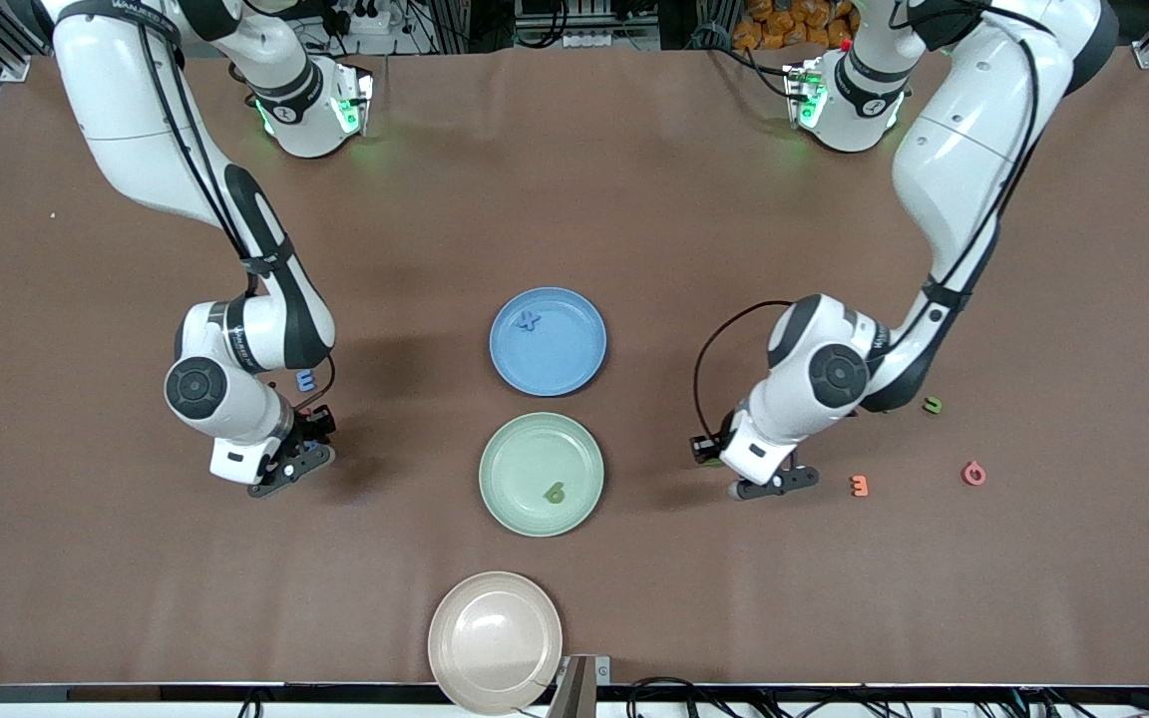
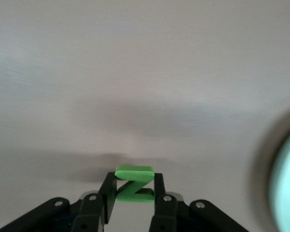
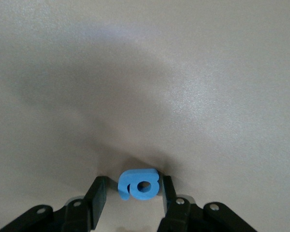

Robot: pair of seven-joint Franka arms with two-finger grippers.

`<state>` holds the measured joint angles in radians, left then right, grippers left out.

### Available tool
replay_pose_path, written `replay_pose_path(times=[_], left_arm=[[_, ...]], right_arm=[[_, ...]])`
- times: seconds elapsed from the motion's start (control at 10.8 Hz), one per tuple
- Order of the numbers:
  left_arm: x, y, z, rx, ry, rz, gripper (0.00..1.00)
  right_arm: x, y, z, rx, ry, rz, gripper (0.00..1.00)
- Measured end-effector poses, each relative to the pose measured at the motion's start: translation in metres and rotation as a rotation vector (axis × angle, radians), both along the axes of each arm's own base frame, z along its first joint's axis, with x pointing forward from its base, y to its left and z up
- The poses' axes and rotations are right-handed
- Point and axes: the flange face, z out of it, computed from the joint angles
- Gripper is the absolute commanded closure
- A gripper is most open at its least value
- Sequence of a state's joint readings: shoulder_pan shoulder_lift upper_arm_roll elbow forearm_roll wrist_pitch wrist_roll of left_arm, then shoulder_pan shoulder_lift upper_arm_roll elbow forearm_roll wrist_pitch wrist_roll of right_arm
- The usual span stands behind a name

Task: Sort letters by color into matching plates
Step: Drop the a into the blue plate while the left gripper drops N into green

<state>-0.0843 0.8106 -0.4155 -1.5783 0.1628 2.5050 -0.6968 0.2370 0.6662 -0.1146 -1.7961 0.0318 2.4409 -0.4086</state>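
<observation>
Starting at the right arm's end of the desk: the right hand (image 1: 307,463) is down low on the desk. In the right wrist view its fingers (image 3: 99,192) sit on either side of a blue letter (image 3: 139,184). One finger is right up against it and the other has a small gap, so the hand is apart around the piece, not clamped. Another blue piece (image 1: 306,379) lies on the desk just beside that arm's wrist, farther from the front camera.

In the middle there are three plates in a row. The blue plate (image 1: 570,364) is farthest from the camera with a blue X (image 1: 529,320) in it. Then comes the green plate (image 1: 520,454) holding a green 6 (image 1: 556,493). The beige-pink plate (image 1: 495,638) is nearest, right at the desk edge.

Toward the left arm's end, the left hand (image 1: 782,484) is clamped tight on a green Z (image 2: 134,183), low over bare desk between the green plate and an orange piece (image 1: 860,486). A pink piece (image 1: 973,473) lies further toward that end, and a small dark green one (image 1: 932,405) sits beside the left arm's elbow.
</observation>
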Motion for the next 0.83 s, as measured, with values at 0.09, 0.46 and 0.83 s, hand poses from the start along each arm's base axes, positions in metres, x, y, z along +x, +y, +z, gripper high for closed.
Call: replay_pose_path(times=[0.09,0.46,0.83], left_arm=[[-0.005,-0.02,0.0,-0.029,-0.026,0.023,1.0],[-0.026,-0.082,0.005,-0.141,-0.107,0.094,1.0],[-0.059,-0.145,0.015,-0.257,-0.185,0.185,0.6]], right_arm=[[0.0,0.0,0.0,0.001,-0.001,0.002,0.93],[0.005,0.002,0.005,0.006,-0.012,0.001,1.0],[0.014,0.007,0.023,0.005,0.046,-0.002,1.0]])
